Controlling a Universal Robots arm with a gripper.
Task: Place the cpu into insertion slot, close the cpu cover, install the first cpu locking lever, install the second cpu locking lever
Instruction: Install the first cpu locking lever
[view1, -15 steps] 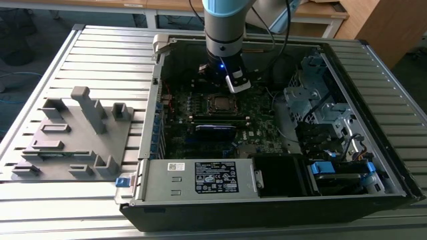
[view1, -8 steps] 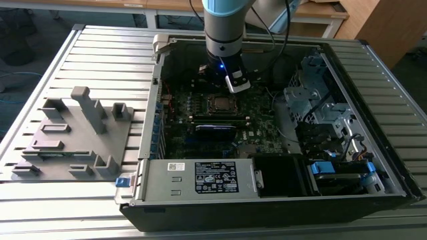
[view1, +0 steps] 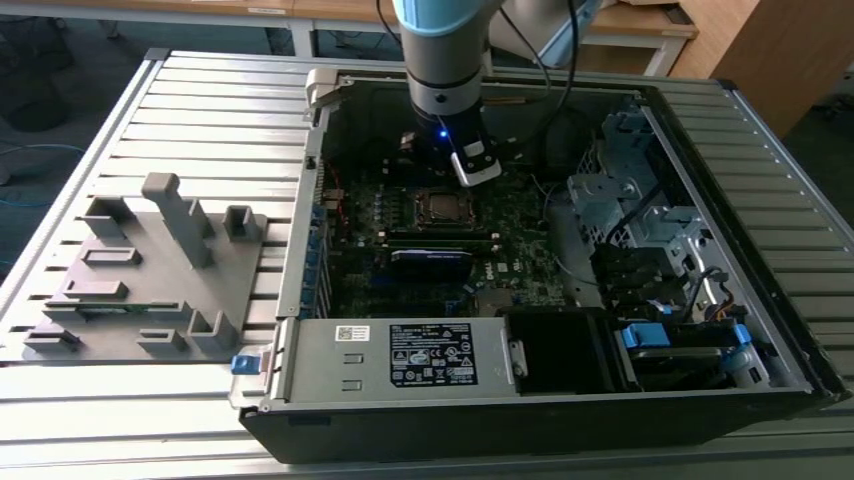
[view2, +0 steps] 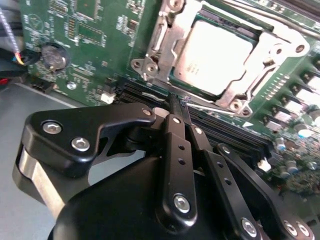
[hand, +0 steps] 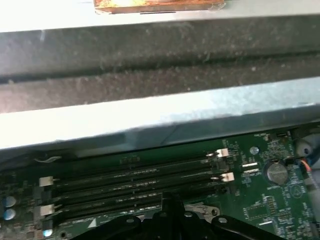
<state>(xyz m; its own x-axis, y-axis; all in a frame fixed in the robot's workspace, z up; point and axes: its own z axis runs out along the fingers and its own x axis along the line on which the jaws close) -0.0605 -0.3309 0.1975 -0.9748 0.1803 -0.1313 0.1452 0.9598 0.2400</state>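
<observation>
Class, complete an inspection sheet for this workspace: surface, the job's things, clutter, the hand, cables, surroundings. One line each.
Surface: ribbed metal table; an open computer case stands on it.
Job's things: cpu seated in the insertion slot; cpu cover lies down around it; lever latching cannot be told.
Clutter: grey fixture plate on the table, at the exterior view's left.
Hand: hand shut, tips just off the cover's edge.
Cables: black cables hang beside the arm; wires inside the case.
Surroundings: wooden desks behind the table.
</observation>
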